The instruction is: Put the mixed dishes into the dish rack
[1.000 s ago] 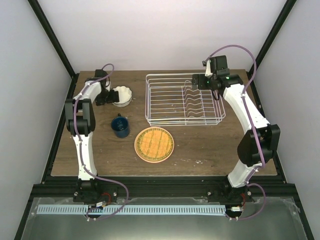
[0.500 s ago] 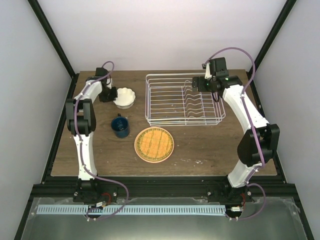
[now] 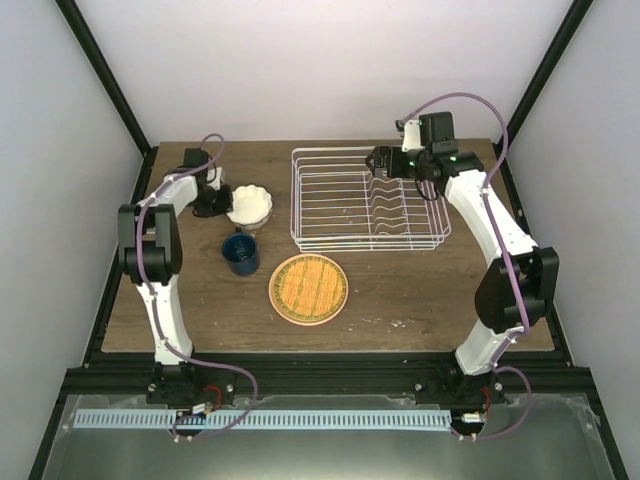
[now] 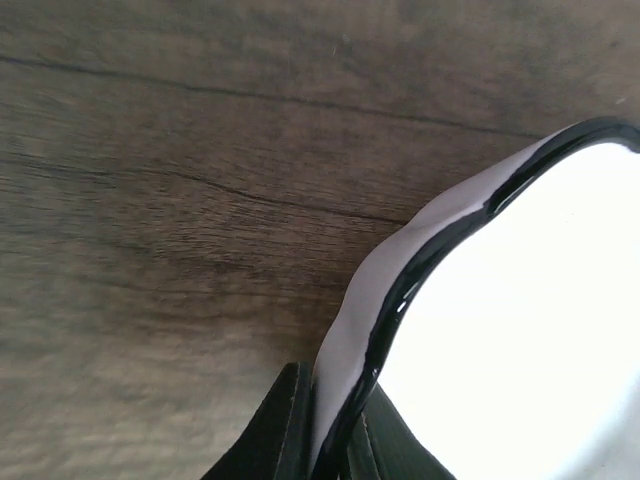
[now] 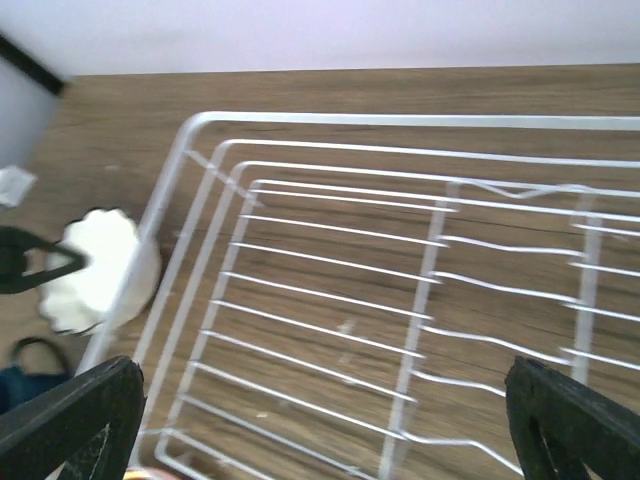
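from above, the white bowl point(image 3: 249, 205) is seen just left of the dish rack point(image 3: 368, 210), with the left pincer point(image 3: 213, 200) at its left rim. in the left wrist view, that rim is clamped between the dark fingers point(image 4: 285, 435). in the right wrist view, the right pincer point(image 5: 320, 420) is held wide apart over the dish rack, gripping nothing.

White scallop-edged bowl point(image 4: 520, 330): cut off by the right and bottom edges in the left wrist view; only a stretch of rim is shown. Left claw point(image 4: 332, 440): only two dark tips pinching that rim are seen, at the bottom edge.

Right wrist view: dark blue mug point(image 5: 35, 375) clipped at the left edge, blurred. Dish rack point(image 5: 400, 300) cropped right and below. Right claw point(image 5: 320, 425): fingers spread wide, cropped at both lower corners.

Pink plate point(image 3: 308, 324): covered by the orange plate point(image 3: 308, 285); rim only is seen.
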You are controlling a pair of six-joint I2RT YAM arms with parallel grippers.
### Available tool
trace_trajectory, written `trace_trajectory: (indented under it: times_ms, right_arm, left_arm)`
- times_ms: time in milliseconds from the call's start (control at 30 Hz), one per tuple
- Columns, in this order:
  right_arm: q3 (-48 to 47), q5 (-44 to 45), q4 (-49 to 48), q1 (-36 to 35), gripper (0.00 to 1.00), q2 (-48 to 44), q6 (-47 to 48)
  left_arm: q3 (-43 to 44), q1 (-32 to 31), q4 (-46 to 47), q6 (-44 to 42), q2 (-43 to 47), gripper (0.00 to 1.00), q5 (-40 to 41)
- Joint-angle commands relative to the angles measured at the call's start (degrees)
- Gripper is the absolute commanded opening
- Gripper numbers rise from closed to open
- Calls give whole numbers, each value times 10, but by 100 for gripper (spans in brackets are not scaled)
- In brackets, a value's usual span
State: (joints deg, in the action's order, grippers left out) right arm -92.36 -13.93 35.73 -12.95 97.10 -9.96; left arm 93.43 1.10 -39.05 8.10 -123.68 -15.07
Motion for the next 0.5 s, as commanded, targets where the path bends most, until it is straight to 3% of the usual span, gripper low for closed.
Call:
trace_trajectory:
  times_ms: [0,267,467]
  right_arm:
    - [12,-182,-85,-6,100,-9,-38]
    - [-25,-249,-90,-50,100,31,-26]
    - [-13,-340,-162,-73,100,50,-51]
  left_arm:
    - [-17,9,115,6,111,0,-36]
    - [-52,-4,209,28,210,0,-23]
    - [-77,-85,237,-12,252,0,31]
